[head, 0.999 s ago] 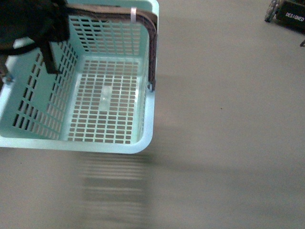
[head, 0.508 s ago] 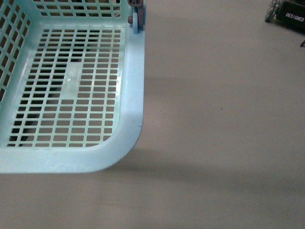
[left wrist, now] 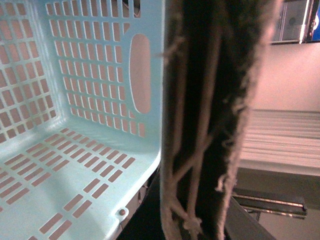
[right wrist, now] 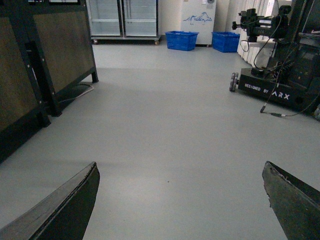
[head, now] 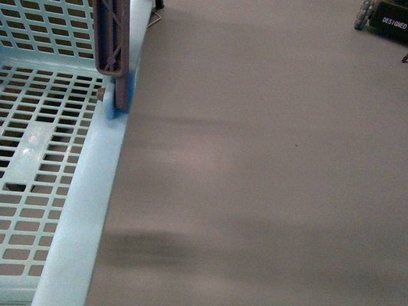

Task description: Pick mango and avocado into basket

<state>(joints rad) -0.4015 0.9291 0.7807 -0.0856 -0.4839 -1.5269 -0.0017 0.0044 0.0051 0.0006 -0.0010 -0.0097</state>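
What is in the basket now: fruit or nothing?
Nothing, where shown: the basket has only bare lattice floor in front and left wrist views; the rest is cropped.

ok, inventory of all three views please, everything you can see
basket: one, light teal, left edge of the front view; the part of its inside that shows is empty
handle: one, brown, on the basket's rim
mango, avocado: none in view
floor: grey, rest of the front view
robot base: one, black, ARX lettering, far right corner of the front view
crates: two, blue, by the far wall in the right wrist view
cabinets: two, glass-door, same wall
right fingers: two, black, spread wide, nothing between them
left fingers: not made out; the left wrist view is filled by the basket and its handle
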